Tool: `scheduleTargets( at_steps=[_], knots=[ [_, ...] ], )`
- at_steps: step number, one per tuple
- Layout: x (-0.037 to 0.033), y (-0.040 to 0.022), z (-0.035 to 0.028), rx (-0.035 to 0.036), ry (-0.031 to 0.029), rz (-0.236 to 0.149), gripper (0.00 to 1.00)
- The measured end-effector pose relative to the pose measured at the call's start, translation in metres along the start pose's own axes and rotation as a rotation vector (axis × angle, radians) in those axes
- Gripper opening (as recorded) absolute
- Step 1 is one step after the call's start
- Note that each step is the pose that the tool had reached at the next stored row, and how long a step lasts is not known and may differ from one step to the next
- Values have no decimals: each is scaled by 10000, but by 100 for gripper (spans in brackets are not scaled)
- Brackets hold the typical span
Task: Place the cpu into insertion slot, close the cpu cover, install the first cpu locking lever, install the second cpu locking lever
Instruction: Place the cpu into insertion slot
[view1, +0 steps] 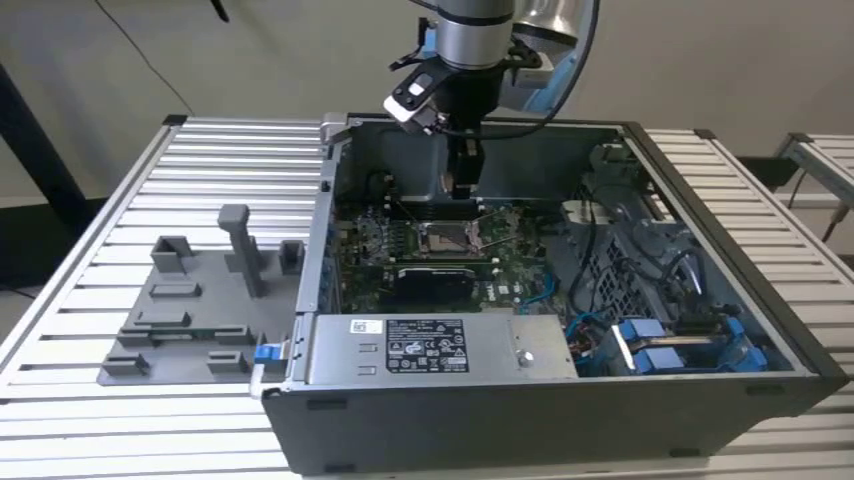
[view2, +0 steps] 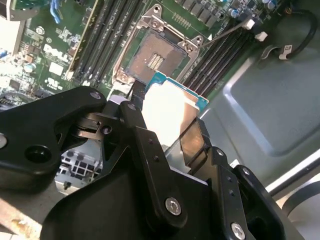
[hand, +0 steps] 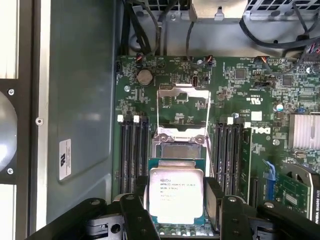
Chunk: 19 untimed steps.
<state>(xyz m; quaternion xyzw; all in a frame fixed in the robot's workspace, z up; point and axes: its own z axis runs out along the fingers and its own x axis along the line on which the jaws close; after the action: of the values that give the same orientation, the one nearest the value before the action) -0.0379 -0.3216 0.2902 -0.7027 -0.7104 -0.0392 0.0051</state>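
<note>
The cpu hides part of the insertion slot in the first wrist view, and black fingers cover two of its corners. In the second wrist view, glare wipes out its top. In the exterior view, the arm runs off the top edge.

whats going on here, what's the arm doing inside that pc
The robot arm's gripper is shut on the cpu, holding it over the green board inside the open computer case. The insertion slot is empty and the cpu cover is flipped open, so the chip is not seated yet.
</note>
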Motion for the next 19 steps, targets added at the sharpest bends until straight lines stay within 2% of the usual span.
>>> scheduleTargets(
  at_steps=[19],
  knots=[
    [-17, -37, 345, 0, -1, 1, 55]
  ],
)
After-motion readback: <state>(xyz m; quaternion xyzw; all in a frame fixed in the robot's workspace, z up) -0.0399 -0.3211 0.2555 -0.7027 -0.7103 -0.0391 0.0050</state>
